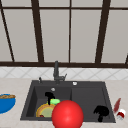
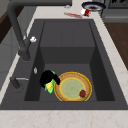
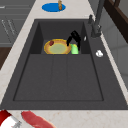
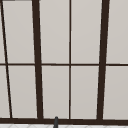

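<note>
My left hand [image 1: 49,96] is down in the left basin, fingers curled over an ear of corn by the basin's back wall. From the left side, that hand [image 2: 47,77] covers most of the corn [image 2: 49,86]. From the right side, the same hand [image 3: 74,37] arches over the corn [image 3: 74,49]. A yellow-rimmed plate [image 2: 72,86] lies on the basin floor beside it, with a small brown-red bit [image 2: 82,93] on it. My right hand [image 1: 101,111] hangs over the front right of the drainboard with relaxed fingers, holding nothing.
A big red ball [image 1: 67,115] fills the front middle and hides part of the plate [image 1: 44,110]. The black faucet [image 1: 56,72] stands behind the sink. A blue plate [image 1: 6,102] sits on the left counter. A piece of red meat [image 1: 116,105] and a red-white cup [image 1: 121,114] lie at the right.
</note>
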You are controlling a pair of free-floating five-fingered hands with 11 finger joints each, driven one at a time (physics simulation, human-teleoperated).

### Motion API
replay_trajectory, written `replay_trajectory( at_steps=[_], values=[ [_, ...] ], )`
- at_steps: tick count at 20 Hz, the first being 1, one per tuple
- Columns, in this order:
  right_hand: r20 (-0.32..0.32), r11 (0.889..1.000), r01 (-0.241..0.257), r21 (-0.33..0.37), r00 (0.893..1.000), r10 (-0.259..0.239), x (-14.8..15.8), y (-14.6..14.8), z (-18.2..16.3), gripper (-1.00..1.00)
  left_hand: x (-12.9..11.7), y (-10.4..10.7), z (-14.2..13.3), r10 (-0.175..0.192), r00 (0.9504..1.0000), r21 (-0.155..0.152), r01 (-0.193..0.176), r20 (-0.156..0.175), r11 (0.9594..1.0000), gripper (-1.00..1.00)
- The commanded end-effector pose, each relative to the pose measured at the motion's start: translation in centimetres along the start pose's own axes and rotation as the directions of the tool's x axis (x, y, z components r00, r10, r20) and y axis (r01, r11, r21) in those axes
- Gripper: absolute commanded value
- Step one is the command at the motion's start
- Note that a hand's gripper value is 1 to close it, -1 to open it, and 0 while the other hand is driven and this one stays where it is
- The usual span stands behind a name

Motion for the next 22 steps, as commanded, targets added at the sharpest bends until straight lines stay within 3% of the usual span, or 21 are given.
replay_trajectory(
  at_steps=[1, 3, 7, 11, 12, 14, 15, 16, 17, 21, 22],
  values=[
    [0.000, 1.000, 0.000, 0.000, 1.000, 0.000, 0.0, 0.0, 0.0, 0.00, 0.0, 0.5, 1.2, -0.011, 0.9994, 0.017, 0.010, 0.032, 0.9998, 1.00],
    [0.000, 1.000, 0.000, 0.000, 1.000, 0.000, 0.0, 0.0, 0.0, 0.00, -0.3, 1.1, 1.6, -0.055, 0.9979, 0.021, 0.054, 0.034, 0.9983, 1.00],
    [0.000, 1.000, 0.000, 0.000, 1.000, 0.000, 0.0, 0.0, 0.0, 0.00, 0.0, 1.9, 2.1, -0.067, 0.9969, 0.048, 0.065, 0.041, 0.9967, 1.00],
    [0.000, 1.000, 0.000, 0.000, 1.000, 0.000, 0.0, 0.0, 0.0, 0.00, 0.1, 1.3, 2.4, -0.103, 0.9936, 0.067, 0.100, 0.047, 0.9927, 1.00],
    [0.000, 1.000, 0.000, 0.000, 1.000, 0.000, 0.0, 0.0, 0.0, 0.00, -0.6, 0.5, 1.7, -0.150, 0.9879, 0.052, 0.148, 0.040, 0.9876, 1.00],
    [0.000, 1.000, 0.000, 0.000, 1.000, 0.000, 0.0, 0.0, 0.0, 0.00, 0.1, 0.3, 1.5, -0.234, 0.9704, 0.043, 0.232, 0.059, 0.9718, 1.00],
    [0.000, 1.000, 0.000, 0.000, 1.000, 0.000, 0.0, 0.0, 0.0, 0.00, 0.2, 0.5, 1.0, -0.247, 0.9676, 0.036, 0.245, 0.053, 0.9688, 1.00],
    [0.000, 1.000, 0.000, 0.000, 1.000, 0.000, 0.0, 0.0, 0.0, 0.00, 0.5, 1.3, 1.1, -0.242, 0.9694, 0.030, 0.241, 0.043, 0.9702, 1.00],
    [0.000, 1.000, 0.000, 0.000, 1.000, 0.000, 0.0, 0.0, 0.0, 0.00, 1.0, 2.0, 0.9, -0.212, 0.9766, 0.027, 0.211, 0.036, 0.9771, 1.00],
    [0.000, 1.000, 0.000, 0.000, 1.000, 0.000, 0.0, 0.0, 0.0, 0.00, 3.0, 4.0, -0.1, -0.184, 0.9823, 0.040, 0.182, 0.038, 0.9825, 1.00],
    [0.000, 1.000, 0.000, 0.000, 1.000, 0.000, 0.0, 0.0, 0.0, 0.00, 3.5, 4.5, -0.2, -0.187, 0.9816, 0.044, 0.185, 0.042, 0.9818, 1.00]
  ],
)
